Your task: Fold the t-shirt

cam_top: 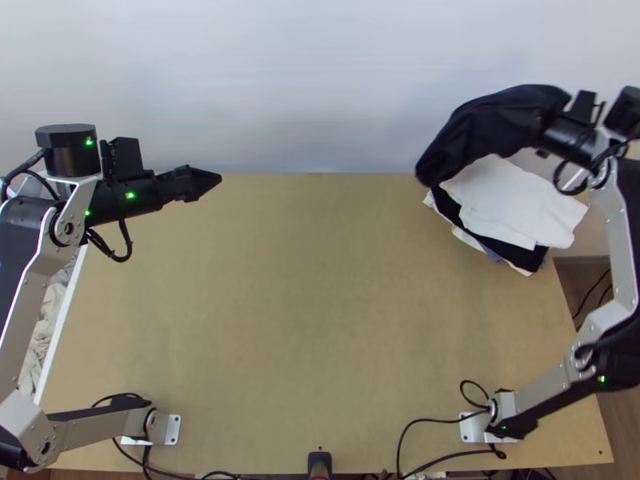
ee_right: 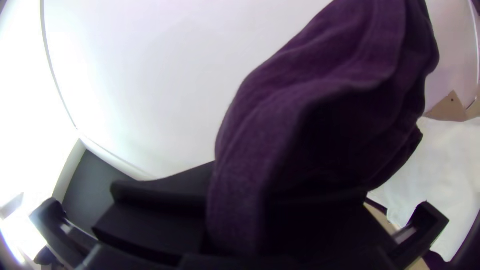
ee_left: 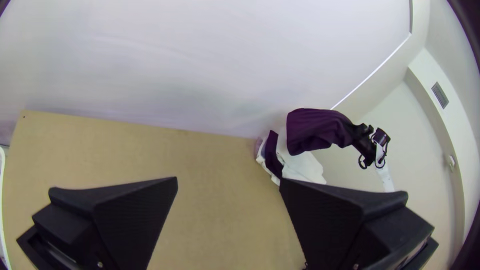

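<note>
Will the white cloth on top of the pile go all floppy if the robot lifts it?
Probably: the lifted dark cloth droops, and the white cloth looks just as soft. Lying flat, it likely won't roll.

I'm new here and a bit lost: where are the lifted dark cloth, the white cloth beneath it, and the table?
Dark cloth (cam_top: 494,128), top view: middle of the bundle.
White cloth (cam_top: 516,204), top view: its upper face.
Table (cam_top: 304,312), top view: bare middle.

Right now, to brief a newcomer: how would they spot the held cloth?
Find the wooden table, then the stack of white and dark cloths at its far right corner. Above it, the right gripper holds a bunched dark cloth. It alone is held up; its neighbours lie stacked.
</note>
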Controlling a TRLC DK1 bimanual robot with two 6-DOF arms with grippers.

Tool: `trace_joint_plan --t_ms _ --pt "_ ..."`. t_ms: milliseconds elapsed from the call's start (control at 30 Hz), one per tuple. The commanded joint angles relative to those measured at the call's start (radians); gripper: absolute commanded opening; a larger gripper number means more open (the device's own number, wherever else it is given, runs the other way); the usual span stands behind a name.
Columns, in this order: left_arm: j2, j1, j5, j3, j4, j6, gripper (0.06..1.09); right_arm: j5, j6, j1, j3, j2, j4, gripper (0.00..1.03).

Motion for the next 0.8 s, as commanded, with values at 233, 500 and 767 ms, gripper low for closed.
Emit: trace_joint_plan --t_ms 233,500,767 --pt "-0.029 0.005 0.006 -0.007 0.004 0.012 1.05 -0.059 -0.011 -0.059 0.089 0.142 -0.008 0.03" --pt "-0.048 0.012 0.006 -0.012 0.006 0.012 1.05 -0.053 -0.21 -0.142 -0.005 0.174 -0.149 0.03" --pt "-0.06 0.022 0.006 -0.012 0.007 0.012 1.05 -0.03 -0.442 -0.25 -0.04 0.153 -0.352 0.03"
